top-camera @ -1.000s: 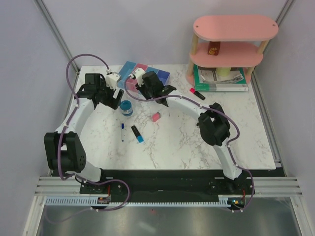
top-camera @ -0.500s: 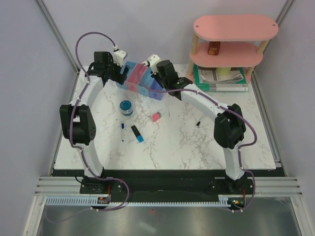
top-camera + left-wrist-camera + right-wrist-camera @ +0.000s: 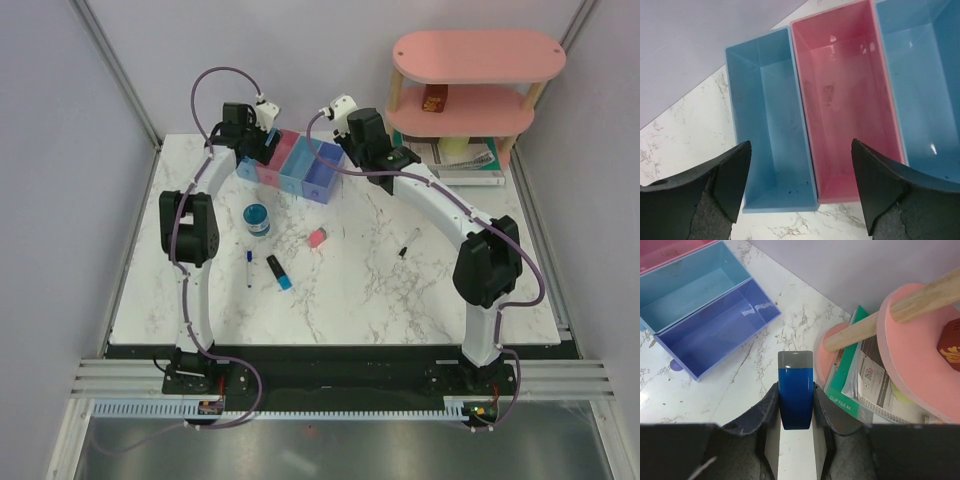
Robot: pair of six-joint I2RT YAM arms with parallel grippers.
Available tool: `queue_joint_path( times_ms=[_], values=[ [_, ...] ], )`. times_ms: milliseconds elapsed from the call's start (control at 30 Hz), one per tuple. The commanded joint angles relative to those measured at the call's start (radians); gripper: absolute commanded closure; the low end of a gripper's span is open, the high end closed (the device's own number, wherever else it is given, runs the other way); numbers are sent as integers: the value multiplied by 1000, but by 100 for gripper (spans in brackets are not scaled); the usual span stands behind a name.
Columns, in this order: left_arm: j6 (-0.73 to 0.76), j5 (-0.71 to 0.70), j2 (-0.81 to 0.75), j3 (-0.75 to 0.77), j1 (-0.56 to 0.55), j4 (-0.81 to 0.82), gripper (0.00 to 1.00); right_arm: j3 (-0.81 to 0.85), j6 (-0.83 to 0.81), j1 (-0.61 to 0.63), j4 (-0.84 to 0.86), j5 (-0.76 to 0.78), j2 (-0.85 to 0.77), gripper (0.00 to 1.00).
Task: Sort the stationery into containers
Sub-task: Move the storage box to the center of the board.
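1. The right gripper (image 3: 795, 390) is clenched on a blue eraser (image 3: 795, 402), which stands upright between its jaws with a grey end pointing away from the wrist.
2. The left gripper (image 3: 800, 165) is released and holds nothing. A light blue bin (image 3: 770, 125) and a pink bin (image 3: 845, 100) lie straight beyond its parted jaws.
3. The purple-blue bin (image 3: 715, 330) sits ahead and to the left of the right jaws. It is not under the eraser, so I judge that piece to be carried but not yet dropped.
4. Every compartment of the row of four joined bins (image 3: 292, 165) that the wrist cameras show looks bare, so nothing seems sorted yet.
5. Left on the table, well back from both sets of jaws toward the arm bases:
   - a blue tape roll (image 3: 257, 218)
   - a pink eraser (image 3: 317, 237)
   - a pen (image 3: 249, 268)
   - a black highlighter with a blue end (image 3: 279, 272)
   - a second pen (image 3: 408, 245)
6. Just right of the right jaws, the green-edged book (image 3: 842, 400) reads "CLIP FILE A4". The small print on its papers is too fine to read. The markings on the red box (image 3: 950, 347) on the pink shelf (image 3: 910, 365) are also illegible.
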Motion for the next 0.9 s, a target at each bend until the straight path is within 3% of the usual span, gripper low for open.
queue_joint_path(
  times_ms=[0, 167, 300, 467, 767, 867],
  values=[
    [53, -64, 48, 66, 5, 56, 14, 9, -3, -9, -19, -15, -52, 100],
    [87, -64, 88, 75, -4, 66, 19, 12, 3, -9, -29, -24, -46, 100],
    [93, -41, 101, 52, -12, 62, 29, 16, 11, -9, -36, -30, -41, 100],
    [74, 17, 85, 2, -24, 30, 55, 16, 20, -9, -43, -41, -37, 100],
    [5, 84, 13, -107, -56, -57, 62, 27, 31, -8, -51, -61, -34, 100],
    [-12, 109, -1, -130, -67, -106, 69, 30, 29, -11, -56, -59, -38, 100]
  ],
)
